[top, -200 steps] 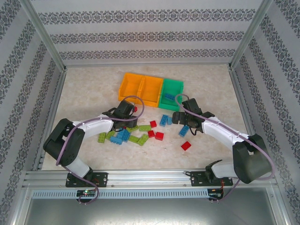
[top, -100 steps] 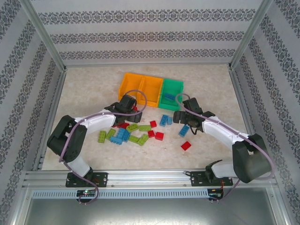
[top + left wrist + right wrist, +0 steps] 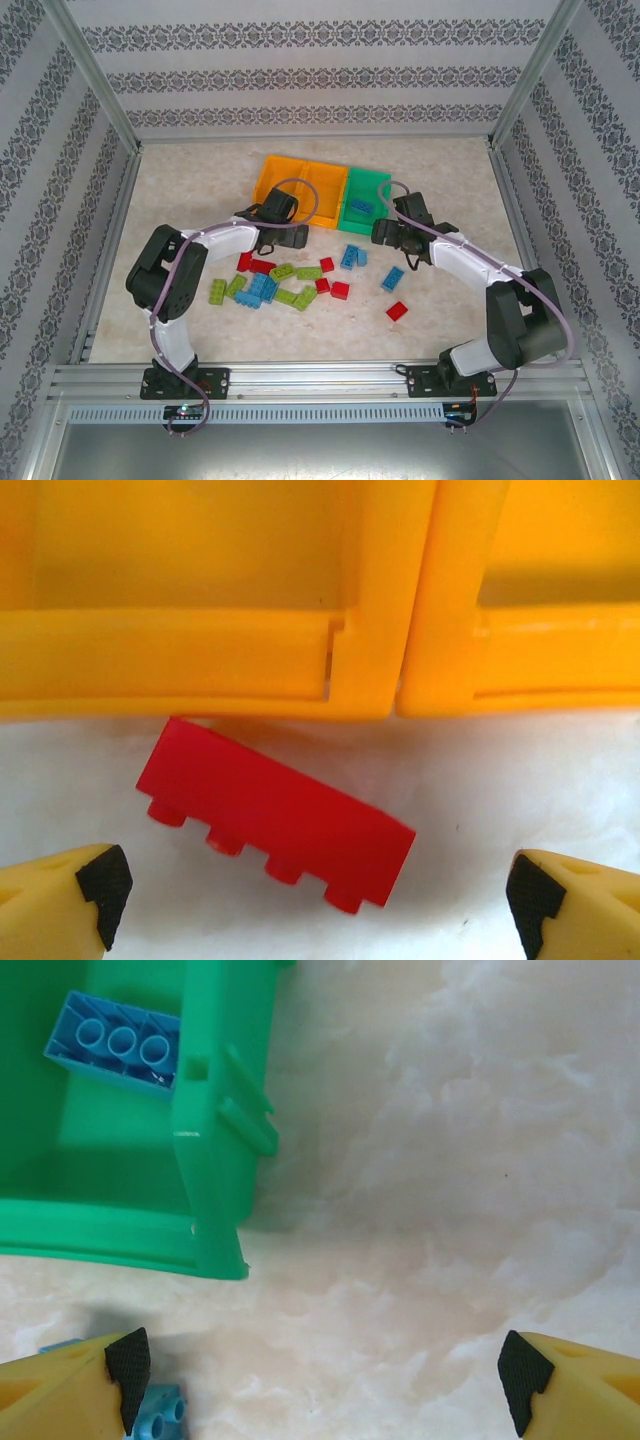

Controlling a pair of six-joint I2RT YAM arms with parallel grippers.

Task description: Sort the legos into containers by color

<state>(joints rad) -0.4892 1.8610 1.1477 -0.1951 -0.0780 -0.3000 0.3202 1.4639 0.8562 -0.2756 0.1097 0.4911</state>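
Since the wide-open left gripper (image 3: pixel 315 900) advanced toward 12 o'clock, the red lego (image 3: pixel 270 820) lies ungripped short of the orange container (image 3: pixel 180 665).

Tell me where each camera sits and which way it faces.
Top external: high behind the left arm and right arm, looking down on the table.
Left wrist: over the open left gripper, facing a red brick before the orange bins.
Right wrist: over the open right gripper, facing a corner of the green bin.
Shared: top external and right wrist both show the blue brick in the green bin.
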